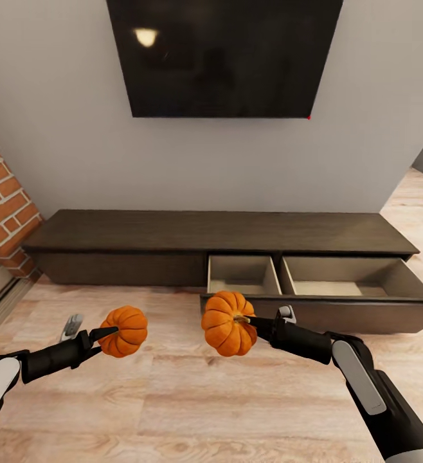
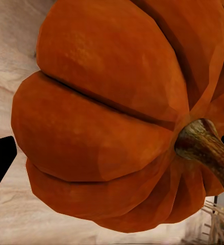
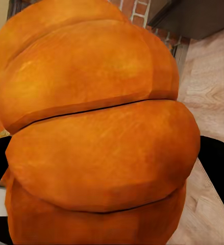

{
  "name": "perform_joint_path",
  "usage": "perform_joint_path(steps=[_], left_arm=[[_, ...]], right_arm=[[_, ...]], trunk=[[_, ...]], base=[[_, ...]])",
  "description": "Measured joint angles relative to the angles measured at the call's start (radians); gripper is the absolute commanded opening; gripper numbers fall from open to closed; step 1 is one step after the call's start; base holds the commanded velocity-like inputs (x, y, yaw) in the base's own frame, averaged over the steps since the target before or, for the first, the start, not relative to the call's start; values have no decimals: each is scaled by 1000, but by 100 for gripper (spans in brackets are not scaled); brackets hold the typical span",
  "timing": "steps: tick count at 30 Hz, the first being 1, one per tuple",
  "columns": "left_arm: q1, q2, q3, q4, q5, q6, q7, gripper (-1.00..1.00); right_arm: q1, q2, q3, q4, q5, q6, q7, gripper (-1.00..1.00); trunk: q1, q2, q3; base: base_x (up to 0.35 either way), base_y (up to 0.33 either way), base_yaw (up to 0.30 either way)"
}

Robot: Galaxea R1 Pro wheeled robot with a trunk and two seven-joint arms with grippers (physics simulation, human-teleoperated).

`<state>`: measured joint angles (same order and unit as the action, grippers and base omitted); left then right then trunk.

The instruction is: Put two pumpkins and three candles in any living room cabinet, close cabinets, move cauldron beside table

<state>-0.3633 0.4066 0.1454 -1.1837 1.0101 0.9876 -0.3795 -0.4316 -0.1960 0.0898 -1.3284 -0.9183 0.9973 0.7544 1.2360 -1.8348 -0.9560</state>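
Pumpkins: one [image 1: 125, 331] clamped in the left gripper [image 1: 108, 333], one [image 1: 227, 323] in the right gripper [image 1: 249, 319], carried above the floor.
Cabinet [image 1: 224, 235]: drawer [image 1: 314, 276] pulled open at its right end, likely to receive both.

No text, label, brand, number or sign can be read on anything here.

Two orange ribbed pumpkins [image 1: 126, 330] [image 1: 226, 323] matt, smooth; long dark-brown wooden cabinet [image 1: 173, 233] matt; pale wood-plank floor [image 1: 173, 411]; black wall screen [image 1: 224, 54] glossy.
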Motion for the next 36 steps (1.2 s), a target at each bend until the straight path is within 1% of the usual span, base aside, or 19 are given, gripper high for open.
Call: perform_joint_path(steps=[3,5,8,17,27,36], left_arm=[[0,0,0,0,-1,0,0,-100],[0,0,0,0,6,1,0,-100],[0,0,0,-1,13,2,-1,-100],[0,0,2,-1,14,2,-7,-100],[0,3,3,-5,15,2,-15,-100],[0,1,3,-4,10,1,-14,-100]], right_arm=[[0,0,0,-1,-1,0,-3,-100],[0,0,0,-1,-9,2,-3,-100],[0,0,0,-2,-12,3,-3,-100],[0,0,0,-3,-13,3,-1,-100],[0,0,0,-2,-11,3,-2,-100],[0,0,0,0,-7,2,5,-100]], trunk=[[-12,21,10],[-19,35,17],[-31,56,30],[-65,119,73],[-65,119,90],[-65,119,104]], base=[[0,0,-231],[0,0,-114],[0,0,-40],[0,0,-3],[0,-17,0],[0,-302,0]])
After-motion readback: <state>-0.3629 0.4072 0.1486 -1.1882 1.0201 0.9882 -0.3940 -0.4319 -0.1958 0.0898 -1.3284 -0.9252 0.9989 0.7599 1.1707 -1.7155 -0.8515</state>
